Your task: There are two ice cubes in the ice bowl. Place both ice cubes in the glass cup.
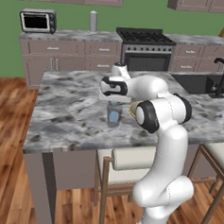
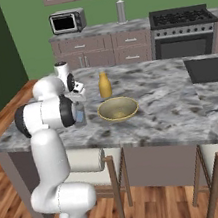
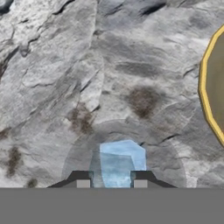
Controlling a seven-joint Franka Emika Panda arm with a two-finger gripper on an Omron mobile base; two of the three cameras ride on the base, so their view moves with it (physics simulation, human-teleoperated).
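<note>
While the arm bends low, fingers (image 3: 109,183) hold one ice cube over the glass cup (image 1: 114,114), the other cube inside.

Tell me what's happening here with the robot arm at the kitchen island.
The arm has its gripper right over the glass cup on the marble island counter. Pale-blue ice shows between the fingertips, inside the cup's outline; one cube is gripped, the other already in the cup. The ice bowl beside the cup looks empty, with a yellow-orange bottle behind it.
</note>
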